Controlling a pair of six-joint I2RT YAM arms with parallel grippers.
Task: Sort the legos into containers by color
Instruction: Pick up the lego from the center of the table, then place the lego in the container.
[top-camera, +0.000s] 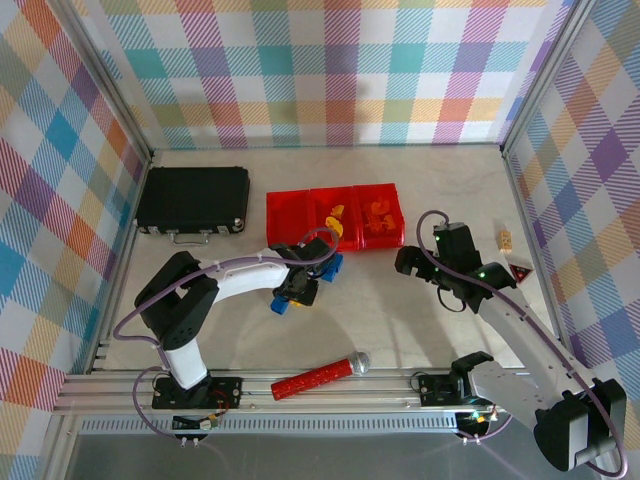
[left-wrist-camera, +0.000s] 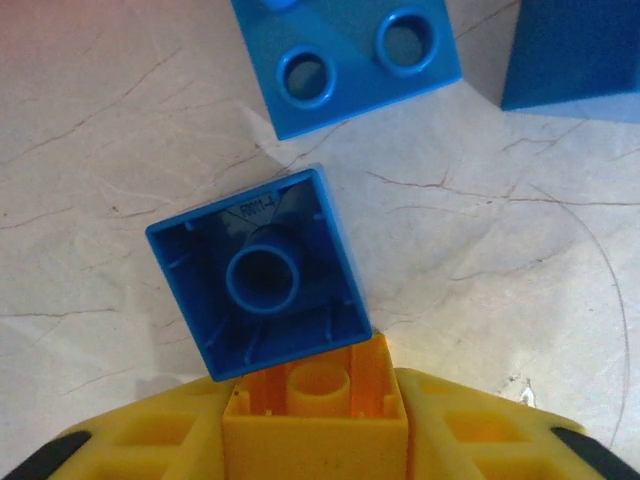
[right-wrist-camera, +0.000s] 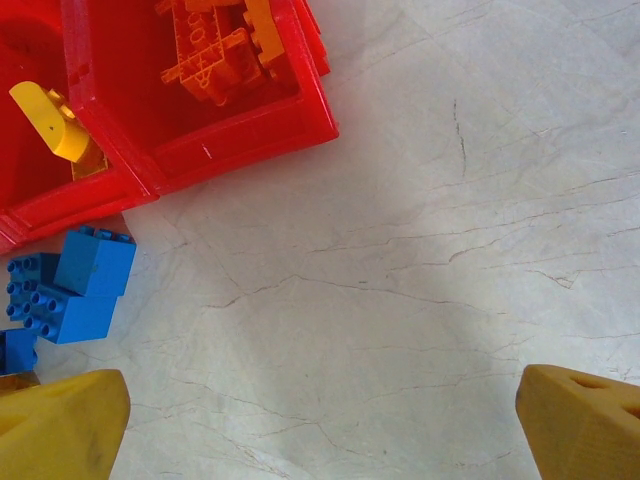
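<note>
My left gripper (left-wrist-camera: 312, 398) is shut on a yellow lego (left-wrist-camera: 316, 432), its hollow underside facing the camera and a yellow finger pressed on each side. An upturned blue lego (left-wrist-camera: 262, 275) lies against its far edge, and two more blue legos (left-wrist-camera: 340, 55) lie beyond. From above, the left gripper (top-camera: 297, 285) sits low in front of the red containers (top-camera: 288, 232), with blue legos (top-camera: 331, 266) beside it. The middle bin holds yellow legos (top-camera: 336, 213), the right bin orange legos (top-camera: 380, 218). My right gripper (right-wrist-camera: 320, 425) is open over bare table.
A flat black case (top-camera: 192, 200) lies at the back left. A red stick with a silver tip (top-camera: 318, 377) rests near the front rail. A small tan block (top-camera: 505, 239) and a red triangular piece (top-camera: 519, 272) sit by the right wall.
</note>
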